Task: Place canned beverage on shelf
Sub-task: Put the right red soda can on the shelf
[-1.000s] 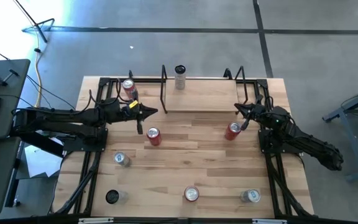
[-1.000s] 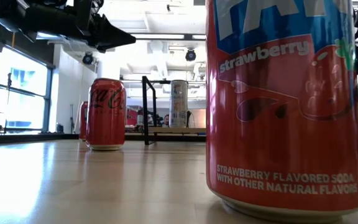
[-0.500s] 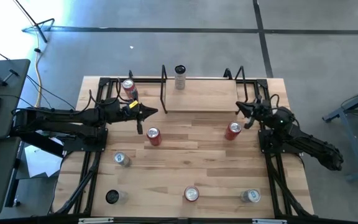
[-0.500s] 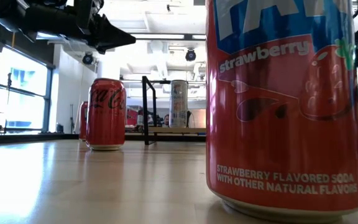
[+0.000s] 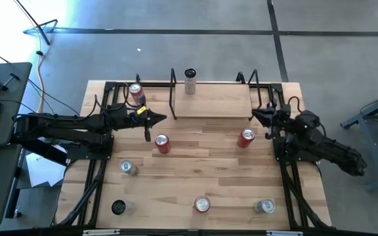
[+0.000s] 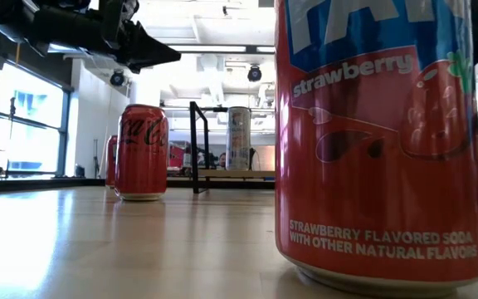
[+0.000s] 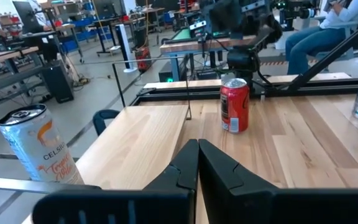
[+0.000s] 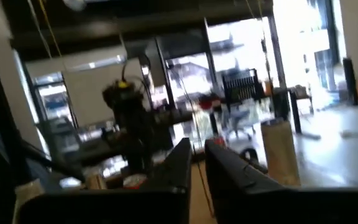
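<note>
Right gripper (image 5: 254, 116) beside red can (image 5: 245, 137), nothing held.
Fingers nearly together, empty; can upright, just toward the table's front and centre of it, near the shelf (image 5: 212, 105). Left gripper (image 5: 162, 118) closed, empty, by another red can (image 5: 162, 143).
</note>
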Available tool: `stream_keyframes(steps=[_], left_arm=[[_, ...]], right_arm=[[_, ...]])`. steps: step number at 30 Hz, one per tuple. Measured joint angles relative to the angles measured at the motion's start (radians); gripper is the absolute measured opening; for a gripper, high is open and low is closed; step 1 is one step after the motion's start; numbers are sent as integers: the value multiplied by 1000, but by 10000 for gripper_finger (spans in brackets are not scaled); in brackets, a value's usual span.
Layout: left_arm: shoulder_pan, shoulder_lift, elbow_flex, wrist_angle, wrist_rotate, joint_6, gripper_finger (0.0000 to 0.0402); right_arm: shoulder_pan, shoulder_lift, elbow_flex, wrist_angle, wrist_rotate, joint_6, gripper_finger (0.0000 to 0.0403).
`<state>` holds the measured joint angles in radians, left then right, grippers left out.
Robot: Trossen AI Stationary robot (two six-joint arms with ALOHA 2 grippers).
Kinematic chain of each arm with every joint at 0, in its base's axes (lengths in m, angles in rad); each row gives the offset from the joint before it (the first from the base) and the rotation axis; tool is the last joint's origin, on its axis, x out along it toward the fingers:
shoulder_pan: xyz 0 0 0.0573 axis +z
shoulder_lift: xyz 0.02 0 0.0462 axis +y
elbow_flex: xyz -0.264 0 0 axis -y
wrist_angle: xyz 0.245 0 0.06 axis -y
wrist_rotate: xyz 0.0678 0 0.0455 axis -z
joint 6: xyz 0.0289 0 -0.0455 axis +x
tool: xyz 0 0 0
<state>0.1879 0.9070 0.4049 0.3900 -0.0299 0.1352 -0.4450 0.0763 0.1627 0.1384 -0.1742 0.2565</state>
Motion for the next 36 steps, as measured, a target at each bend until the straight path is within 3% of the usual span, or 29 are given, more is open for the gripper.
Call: stream_keyframes(steps=[6, 11, 15, 23, 30, 36], left_arm=[[0, 0, 0, 1, 0, 12, 3], [0, 0, 0, 18, 0, 32, 3], [-8, 0, 0, 10, 7, 33, 3], [-39, 0, 0, -8, 8, 33, 3], [-62, 0, 0, -12, 10, 42, 3], [-65, 0, 0, -12, 9, 59, 3]], right_arm=[[72, 151, 192, -296, 19, -3, 142], [137, 309, 354, -592, 154, 25, 230], [182, 445, 471, -779, 200, 83, 269], [283, 707, 642, -1087, 250, 215, 282], [394, 868, 700, -1172, 247, 264, 283], [422, 964, 720, -1225, 280, 286, 283]])
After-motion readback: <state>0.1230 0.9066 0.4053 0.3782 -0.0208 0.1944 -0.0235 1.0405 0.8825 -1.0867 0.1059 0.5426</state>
